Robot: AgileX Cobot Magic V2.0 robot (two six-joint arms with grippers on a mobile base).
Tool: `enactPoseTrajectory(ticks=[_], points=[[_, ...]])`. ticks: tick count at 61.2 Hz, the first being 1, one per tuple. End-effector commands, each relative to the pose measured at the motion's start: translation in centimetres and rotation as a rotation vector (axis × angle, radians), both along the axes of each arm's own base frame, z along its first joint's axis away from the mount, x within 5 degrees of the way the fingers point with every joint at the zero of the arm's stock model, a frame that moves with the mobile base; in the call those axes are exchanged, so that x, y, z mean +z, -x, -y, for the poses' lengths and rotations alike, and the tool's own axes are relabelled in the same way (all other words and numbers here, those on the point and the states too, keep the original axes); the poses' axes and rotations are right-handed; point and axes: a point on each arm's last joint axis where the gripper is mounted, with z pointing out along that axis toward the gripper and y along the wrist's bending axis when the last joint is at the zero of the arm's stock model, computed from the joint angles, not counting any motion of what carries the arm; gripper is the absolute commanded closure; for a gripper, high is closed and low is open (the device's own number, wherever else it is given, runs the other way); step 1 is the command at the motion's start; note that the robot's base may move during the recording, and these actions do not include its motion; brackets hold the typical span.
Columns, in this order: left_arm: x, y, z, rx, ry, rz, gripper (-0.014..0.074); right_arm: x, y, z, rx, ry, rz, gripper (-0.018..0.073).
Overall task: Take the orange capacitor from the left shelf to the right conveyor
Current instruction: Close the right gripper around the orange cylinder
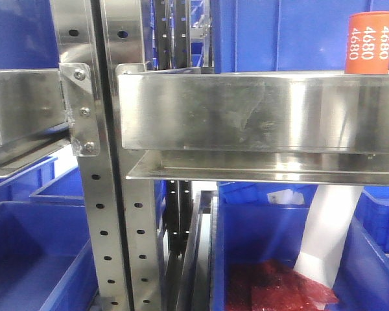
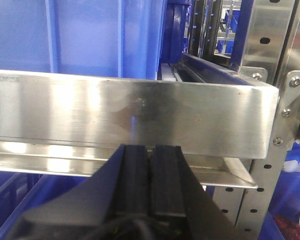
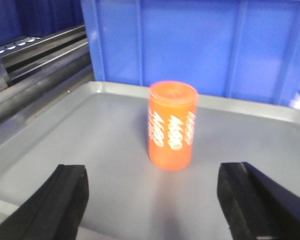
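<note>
The capacitor (image 3: 172, 125) stands upright on the shelf (image 1: 246, 110), on the flat floor of its tray (image 3: 85, 135). Nothing touches it, and a blue bin (image 3: 215, 45) stands behind it. In the front view only its upper part shows above the tray's front wall, far to the right.

It looks like a small, stiff cylinder, and I judge it light. Its skin seems smooth, so it could slip, or topple if I nudge one side first. I'd take it at mid-height across the round side, square on the printed digits, with both pads meeting it together.

My right gripper (image 3: 154, 185) is spread wide, with one finger on each side of the capacitor. Both fall short of it and neither touches it; it sits between them, a little ahead. My left gripper (image 2: 151, 150) has its pads pressed together on nothing, and hangs low in front of a steel shelf wall. The conveyor is in no view, so I can't judge the carry.
</note>
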Motion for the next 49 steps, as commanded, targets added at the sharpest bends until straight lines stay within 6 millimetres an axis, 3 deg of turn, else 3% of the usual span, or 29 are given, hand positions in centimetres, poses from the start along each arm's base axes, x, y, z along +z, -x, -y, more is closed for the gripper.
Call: enactPoseTrajectory(ticks=[1,23,49], points=[[1.1,0.2,-0.1,0.008,0.014,0.105,0.0723,1.7,-1.8,-0.3,-0.010,-0.030,0.153,-0.0064],[1.1,0.2,-0.1,0.008,0.014,0.105,0.0723,-0.9,-7.4,-1.2,-0.026,-0.029,0.179,-0.0064],[1.1,0.2,-0.1,0.008,0.014,0.105,0.0723,-2.1,-9.5,-0.5,-0.073,-0.027,0.208,-0.0064]])
